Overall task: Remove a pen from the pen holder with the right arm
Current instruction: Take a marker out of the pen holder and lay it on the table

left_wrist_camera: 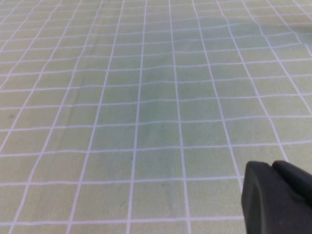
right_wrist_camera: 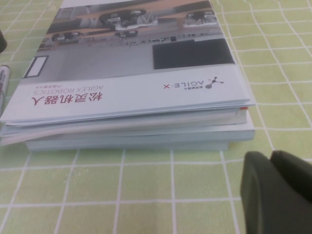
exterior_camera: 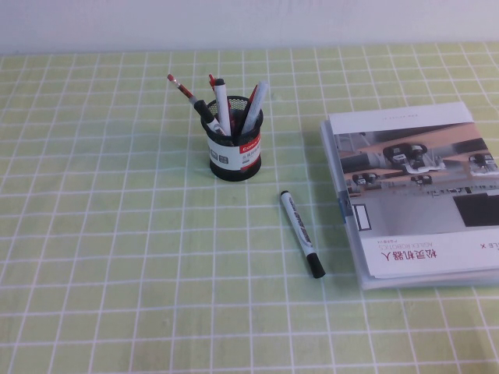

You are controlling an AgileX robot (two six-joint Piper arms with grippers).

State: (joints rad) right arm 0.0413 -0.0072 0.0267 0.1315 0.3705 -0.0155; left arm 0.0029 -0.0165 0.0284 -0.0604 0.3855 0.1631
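Cloth (exterior_camera: 117,234): pen (exterior_camera: 302,234) apart from right gripper (right_wrist_camera: 272,170)

A pale green tablecloth (exterior_camera: 109,265) with a white grid spreads across the whole view, faintly creased. Behind its far edge stands what seems a plain white wall (exterior_camera: 249,22). Light is soft and even, shadows faint

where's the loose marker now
High view: the marker lies flat right of centre, between the pen holder and the book stack. The left gripper is over bare cloth, the right gripper beside that stack.
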